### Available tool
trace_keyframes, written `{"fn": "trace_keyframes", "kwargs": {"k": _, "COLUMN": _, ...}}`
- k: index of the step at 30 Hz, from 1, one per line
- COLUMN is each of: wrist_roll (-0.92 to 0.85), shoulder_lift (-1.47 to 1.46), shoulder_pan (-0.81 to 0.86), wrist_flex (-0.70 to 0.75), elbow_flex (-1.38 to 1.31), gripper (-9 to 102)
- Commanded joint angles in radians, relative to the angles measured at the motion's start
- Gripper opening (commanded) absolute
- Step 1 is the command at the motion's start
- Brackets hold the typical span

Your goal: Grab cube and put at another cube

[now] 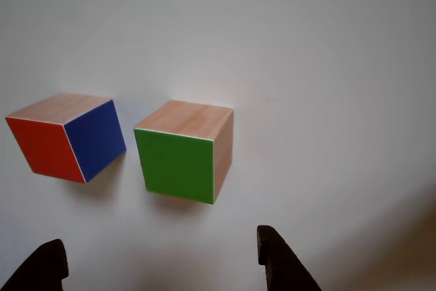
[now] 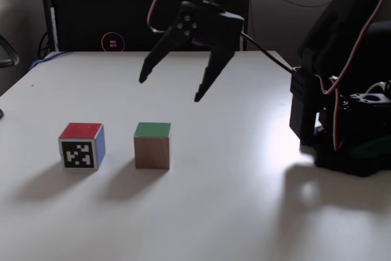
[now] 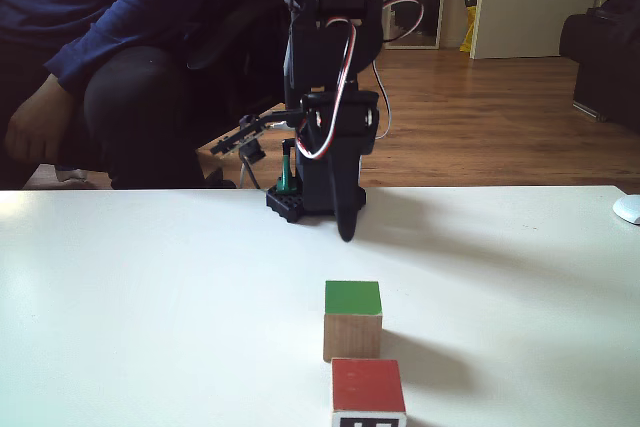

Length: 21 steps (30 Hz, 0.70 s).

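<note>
End effector spread wide, empty, upper centre of frame. Below it on the worktop: the cube, another cube just beside, apart.

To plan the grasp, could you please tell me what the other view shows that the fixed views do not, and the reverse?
Other view: a close look past the pincer at the gap between the green cube and the red-and-blue cube. Fixed views: the arm's base, a black-and-white marker on the red-and-blue cube, a person's sleeve. Shared: both cubes apart on the white table, pincer open and empty.
</note>
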Motion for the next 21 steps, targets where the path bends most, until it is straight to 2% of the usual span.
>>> {"fn": "trace_keyframes", "kwargs": {"k": 1, "wrist_roll": 0.021, "shoulder_lift": -0.058, "shoulder_pan": -0.018, "wrist_flex": 0.005, "elbow_flex": -0.066, "gripper": 43}}
{"fn": "trace_keyframes", "kwargs": {"k": 21, "wrist_roll": 0.057, "shoulder_lift": -0.400, "shoulder_pan": 0.005, "wrist_flex": -0.127, "elbow_flex": -0.169, "gripper": 46}}
